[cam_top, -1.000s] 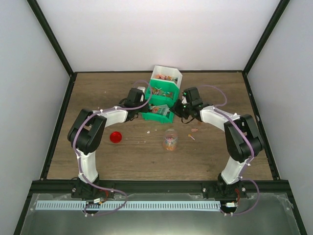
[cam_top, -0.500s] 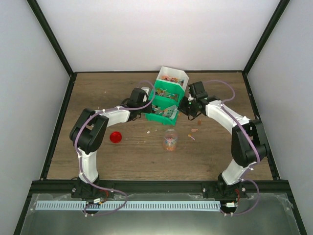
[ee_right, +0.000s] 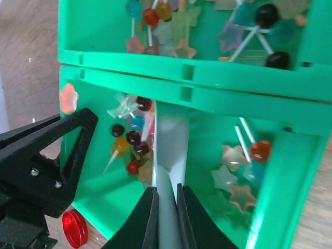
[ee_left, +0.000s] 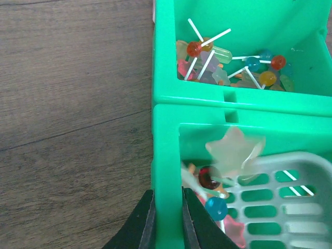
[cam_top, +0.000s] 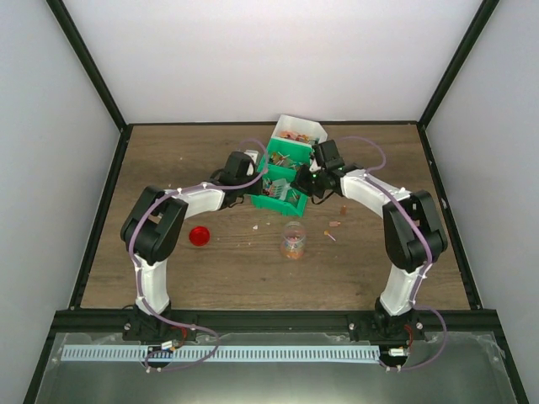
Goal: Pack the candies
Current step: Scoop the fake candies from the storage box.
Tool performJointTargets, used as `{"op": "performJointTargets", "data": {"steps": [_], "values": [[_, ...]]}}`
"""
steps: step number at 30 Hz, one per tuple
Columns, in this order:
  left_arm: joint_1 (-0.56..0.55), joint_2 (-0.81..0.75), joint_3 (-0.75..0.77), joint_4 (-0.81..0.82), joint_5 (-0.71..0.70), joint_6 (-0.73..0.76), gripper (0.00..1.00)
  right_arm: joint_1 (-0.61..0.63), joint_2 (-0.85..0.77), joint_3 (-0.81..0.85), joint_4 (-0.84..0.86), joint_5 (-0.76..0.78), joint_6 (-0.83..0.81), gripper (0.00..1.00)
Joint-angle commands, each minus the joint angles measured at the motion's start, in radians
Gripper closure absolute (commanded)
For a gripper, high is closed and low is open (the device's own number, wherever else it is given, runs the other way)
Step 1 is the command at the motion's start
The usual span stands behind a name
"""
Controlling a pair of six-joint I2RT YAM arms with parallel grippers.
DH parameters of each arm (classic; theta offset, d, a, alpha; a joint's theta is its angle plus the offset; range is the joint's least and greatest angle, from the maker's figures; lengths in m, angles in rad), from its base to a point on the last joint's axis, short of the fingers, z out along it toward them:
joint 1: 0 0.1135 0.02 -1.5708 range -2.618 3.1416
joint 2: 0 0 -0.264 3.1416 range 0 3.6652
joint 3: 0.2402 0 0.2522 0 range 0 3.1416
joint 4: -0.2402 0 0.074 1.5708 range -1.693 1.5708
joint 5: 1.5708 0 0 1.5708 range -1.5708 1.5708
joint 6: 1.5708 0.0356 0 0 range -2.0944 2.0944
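The candies [ee_left: 209,179] are small lollipops and star sweets lying in a green tiered bin [cam_top: 282,178]; more fill its upper compartment [ee_left: 228,57]. My left gripper [ee_left: 167,193] is shut on the bin's left wall [ee_left: 167,155]. My right gripper [ee_right: 166,189] is shut on the pale handle of the scoop [ee_right: 171,140], which reaches down into the lower compartment among candies [ee_right: 132,137]. The slotted scoop head [ee_left: 280,202] lies in that compartment with a few sweets beside it. In the top view both grippers [cam_top: 251,181] [cam_top: 313,178] flank the bin.
A small clear jar [cam_top: 293,240] holding some candies stands in front of the bin. A round red lid [cam_top: 199,236] lies to the left. A few loose sweets [cam_top: 335,225] are scattered on the wooden table [cam_top: 168,168]. A white tray [cam_top: 299,130] tops the bin.
The bin stack has shifted a little right and turned. The right gripper swung out to the right, then came back in over the bin's lower compartment. The left gripper kept its hold.
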Motion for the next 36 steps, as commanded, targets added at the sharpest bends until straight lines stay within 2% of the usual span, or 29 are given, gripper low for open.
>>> {"op": "performJointTargets", "data": {"steps": [1, 10, 14, 15, 18, 20, 31, 36], "values": [[-0.014, 0.04, -0.006, -0.012, 0.041, 0.061, 0.95, 0.005, 0.089, -0.077, 0.053, 0.009, -0.029, 0.99], [-0.014, 0.031, -0.009, -0.02, 0.042, 0.059, 0.95, -0.016, 0.065, -0.203, 0.312, -0.212, -0.036, 0.99], [-0.011, 0.012, -0.025, -0.016, 0.027, 0.049, 0.88, -0.056, 0.038, -0.326, 0.507, -0.333, 0.009, 0.99], [-0.01, 0.001, -0.034, -0.009, 0.025, 0.044, 0.83, -0.062, 0.037, -0.336, 0.529, -0.35, 0.011, 0.99], [-0.009, -0.045, -0.054, 0.008, 0.034, 0.032, 0.67, -0.067, 0.037, -0.342, 0.53, -0.337, 0.001, 0.99], [-0.01, -0.071, -0.055, 0.006, 0.042, 0.029, 0.62, -0.071, 0.04, -0.347, 0.54, -0.34, 0.004, 0.99], [-0.007, -0.191, -0.118, 0.047, 0.029, -0.006, 0.55, -0.085, 0.044, -0.417, 0.705, -0.439, 0.032, 0.99], [-0.005, -0.17, -0.094, 0.029, 0.024, -0.009, 0.52, -0.1, -0.008, -0.47, 0.771, -0.454, 0.061, 0.99]]}}
